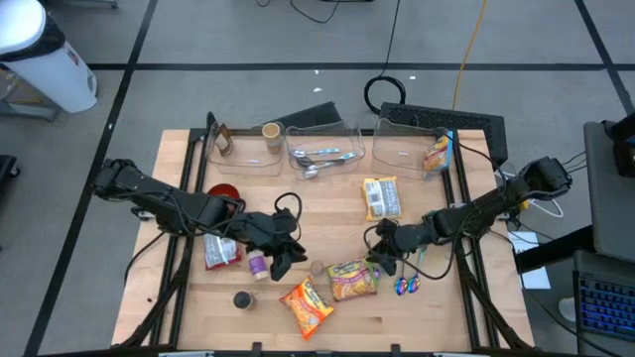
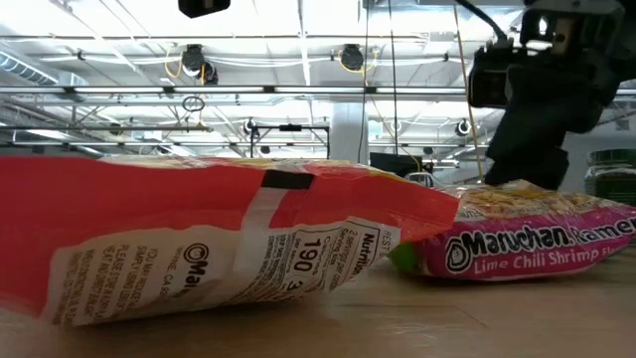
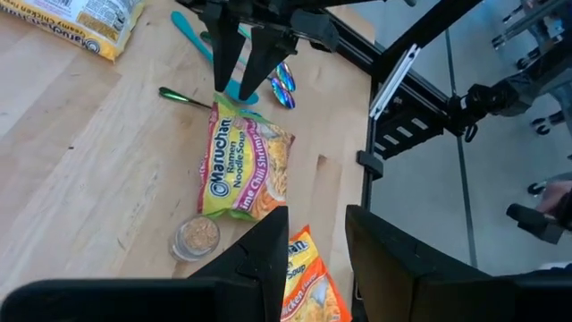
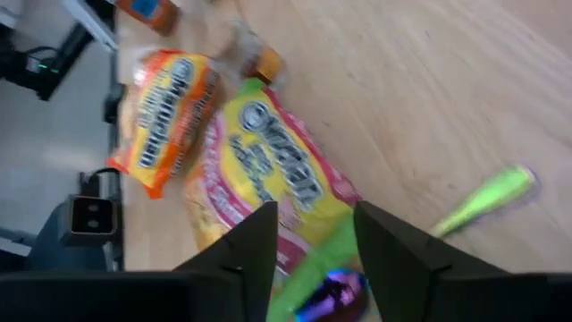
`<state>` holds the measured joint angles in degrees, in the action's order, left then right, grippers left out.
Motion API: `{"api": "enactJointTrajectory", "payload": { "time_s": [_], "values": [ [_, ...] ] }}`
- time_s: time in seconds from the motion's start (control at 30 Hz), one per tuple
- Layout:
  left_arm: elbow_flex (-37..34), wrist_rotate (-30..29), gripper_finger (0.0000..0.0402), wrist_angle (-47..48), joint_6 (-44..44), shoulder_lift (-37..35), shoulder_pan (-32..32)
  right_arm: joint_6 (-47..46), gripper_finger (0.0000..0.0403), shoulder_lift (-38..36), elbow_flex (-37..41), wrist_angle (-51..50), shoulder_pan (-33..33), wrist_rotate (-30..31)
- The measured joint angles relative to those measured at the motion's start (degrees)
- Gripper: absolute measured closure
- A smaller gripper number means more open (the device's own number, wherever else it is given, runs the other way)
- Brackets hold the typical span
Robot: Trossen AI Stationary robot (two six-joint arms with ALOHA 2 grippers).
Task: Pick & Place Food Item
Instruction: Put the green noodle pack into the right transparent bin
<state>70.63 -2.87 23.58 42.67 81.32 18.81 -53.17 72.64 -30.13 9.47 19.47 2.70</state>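
We judge the lime chili shrimp ramen packet (image 1: 353,279), lying flat on the surface beside the right tool (image 1: 385,260), to be light, crinkly and brittle inside. That tool stands part open and empty just above it, so we would pinch it at an edge seam, gently.

On the desk (image 1: 198,149), the lime chili ramen pack (image 1: 353,279) lies right of the orange ramen pack (image 1: 307,306), with the small jar (image 1: 317,268) just behind between them.
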Motion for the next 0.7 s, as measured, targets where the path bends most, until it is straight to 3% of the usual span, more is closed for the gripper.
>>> {"api": "enactJointTrajectory", "payload": {
  "time_s": [0.23,0.7],
  "values": [
    [0.0,0.33,0.0282,1.05,-0.56,0.0,0.0,-4.63,0.0222,0.0,0.02,-2.94,1.43,0.02],
    [0.0,0.39,0.0282,1.58,-2.05,0.0,0.0,-8.63,0.0228,5.8,0.0,3.44,4.69,3.06]
  ]
}}
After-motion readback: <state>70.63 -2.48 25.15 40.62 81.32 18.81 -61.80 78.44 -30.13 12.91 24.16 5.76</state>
